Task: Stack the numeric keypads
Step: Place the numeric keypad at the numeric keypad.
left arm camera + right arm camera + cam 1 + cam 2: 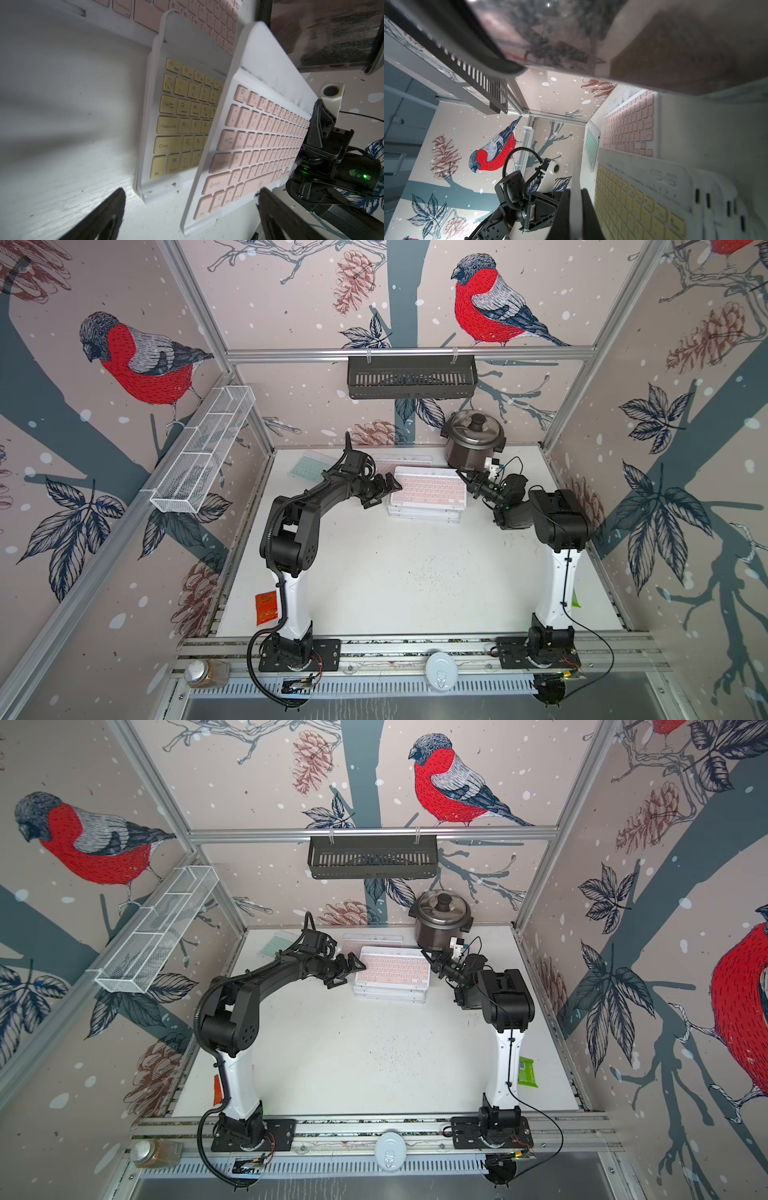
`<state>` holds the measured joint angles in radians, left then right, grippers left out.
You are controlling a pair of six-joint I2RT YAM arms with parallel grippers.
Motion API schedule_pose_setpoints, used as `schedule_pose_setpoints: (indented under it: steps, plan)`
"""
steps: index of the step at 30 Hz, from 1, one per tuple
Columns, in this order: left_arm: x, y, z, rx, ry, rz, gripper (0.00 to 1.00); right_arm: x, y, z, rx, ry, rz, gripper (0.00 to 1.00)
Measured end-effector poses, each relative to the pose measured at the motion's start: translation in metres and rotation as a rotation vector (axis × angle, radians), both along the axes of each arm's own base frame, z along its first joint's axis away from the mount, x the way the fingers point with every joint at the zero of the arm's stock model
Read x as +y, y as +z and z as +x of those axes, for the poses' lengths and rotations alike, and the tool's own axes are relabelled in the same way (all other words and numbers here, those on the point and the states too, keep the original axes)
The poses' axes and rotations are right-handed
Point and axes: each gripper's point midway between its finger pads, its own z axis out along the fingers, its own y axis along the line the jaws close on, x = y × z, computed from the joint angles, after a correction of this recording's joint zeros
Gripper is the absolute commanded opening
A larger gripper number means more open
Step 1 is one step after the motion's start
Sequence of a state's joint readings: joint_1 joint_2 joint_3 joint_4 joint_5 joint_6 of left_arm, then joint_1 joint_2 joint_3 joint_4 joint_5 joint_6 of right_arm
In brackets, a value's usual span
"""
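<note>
Pink keypad (428, 492) tilted over stack (424, 517), right pincer (464, 477) clamping edge.

The pink keypad (428, 488) nipped between the right fingers (563, 214) has a frosted white plastic frame, matt and smudged with dark scuffs, and smooth matt plastic keys. The yellow keypad (182, 116), just ahead of the left fingers (104, 216), has the same cloudy plastic, grimy at its corners. Both pairs of fingers look like black matt plastic, slightly grainy. The table (395, 572) under them is white, matt, faintly rough and peppered with dark specks. The pot (465, 440) behind the right fingers is metal, with a shiny lid, a glossy reflecting wall and a dull black knob. Far from either pair, the basket (203, 460) is white-coated wire mesh.
</note>
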<state>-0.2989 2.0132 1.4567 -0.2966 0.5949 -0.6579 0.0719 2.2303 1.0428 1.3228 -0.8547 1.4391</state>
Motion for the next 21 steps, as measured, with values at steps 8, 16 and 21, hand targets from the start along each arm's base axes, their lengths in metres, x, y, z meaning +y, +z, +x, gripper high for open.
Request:
schedule_pose_setpoints:
  steps: [8, 16, 21]
  plan:
    - [-0.002, -0.006, 0.005, 0.014, 0.003, -0.004, 0.99, 0.004, -0.022, 0.013, 0.033, -0.018, -0.055, 0.09]
    - [-0.002, -0.013, 0.005, 0.032, 0.007, -0.004, 0.99, 0.005, -0.039, 0.019, 0.074, -0.03, -0.062, 0.32]
    - [-0.003, -0.012, 0.006, 0.029, 0.007, -0.005, 0.99, 0.008, -0.042, 0.02, 0.079, -0.024, -0.076, 0.57]
